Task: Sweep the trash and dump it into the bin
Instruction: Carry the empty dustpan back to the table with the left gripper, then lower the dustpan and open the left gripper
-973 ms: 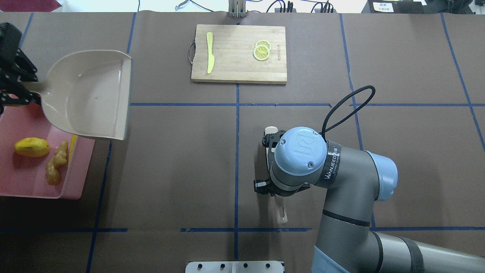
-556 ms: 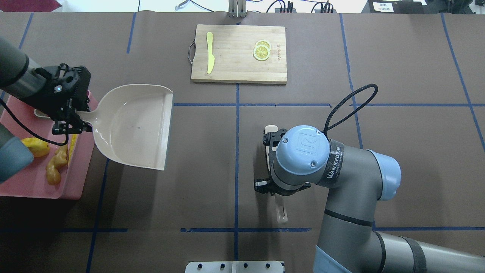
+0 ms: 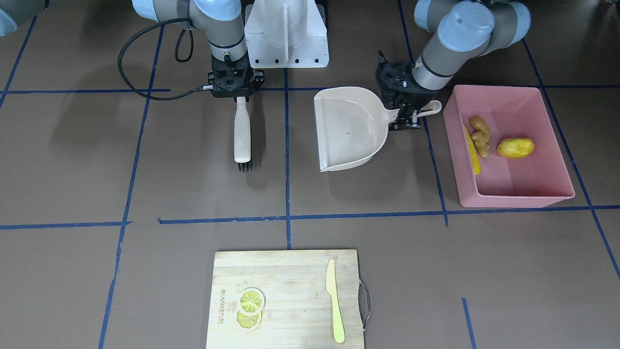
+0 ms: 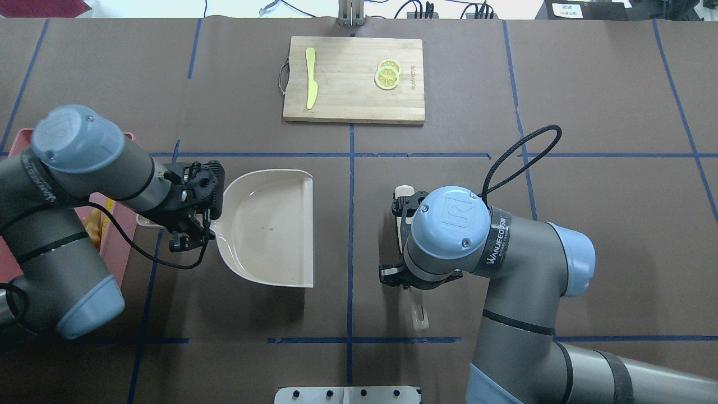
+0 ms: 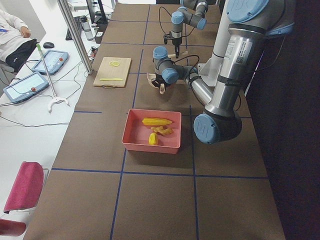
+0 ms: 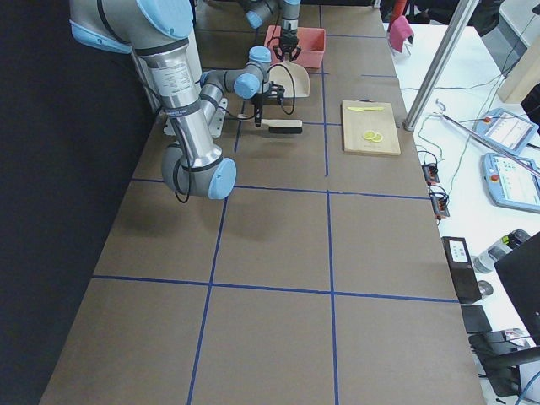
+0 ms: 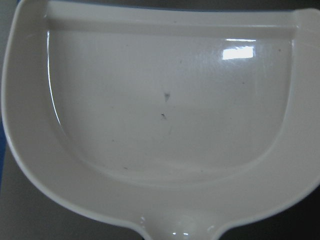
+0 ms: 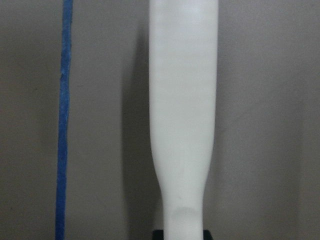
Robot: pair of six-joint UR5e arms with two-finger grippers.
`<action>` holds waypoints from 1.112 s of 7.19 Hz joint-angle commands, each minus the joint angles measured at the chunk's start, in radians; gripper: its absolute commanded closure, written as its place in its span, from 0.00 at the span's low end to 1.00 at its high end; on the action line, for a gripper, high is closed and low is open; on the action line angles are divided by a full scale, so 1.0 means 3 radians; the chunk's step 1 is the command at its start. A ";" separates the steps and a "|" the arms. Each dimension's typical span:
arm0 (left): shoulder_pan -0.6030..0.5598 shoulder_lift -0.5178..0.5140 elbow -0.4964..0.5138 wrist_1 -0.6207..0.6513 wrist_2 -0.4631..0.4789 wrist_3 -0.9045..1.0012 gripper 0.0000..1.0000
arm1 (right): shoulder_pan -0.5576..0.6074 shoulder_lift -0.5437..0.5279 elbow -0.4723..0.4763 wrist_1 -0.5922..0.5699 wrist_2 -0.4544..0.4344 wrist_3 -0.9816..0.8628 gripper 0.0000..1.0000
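bin (image 3: 525, 177) at the counter's (image 3: 145, 160) left end, already loaded; likely only tool parking left. dustpan (image 3: 348, 128) empty, just beside the bin: lower it level, lip flat, clear of bin wall and brush (image 3: 241, 131), then release. trash (image 3: 480, 138) all inside: corn cob (image 3: 474, 157) along the wall nearest the dustpan, ginger root (image 3: 479, 133) just beside it, potato lump (image 3: 515, 147) near. left pincer (image 3: 409, 116) pinching the dustpan handle; right pincer (image 3: 237, 94) pressed onto the brush handle; neither spread.

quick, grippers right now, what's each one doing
left gripper: shut on the dustpan, by its handle
right gripper: shut on the brush, by its handle
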 commanded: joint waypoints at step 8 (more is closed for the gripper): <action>0.0238 -0.0292 0.0457 -0.0467 0.0151 -0.0228 0.25 | 0.0006 -0.0005 -0.0003 0.0000 0.0003 0.0000 1.00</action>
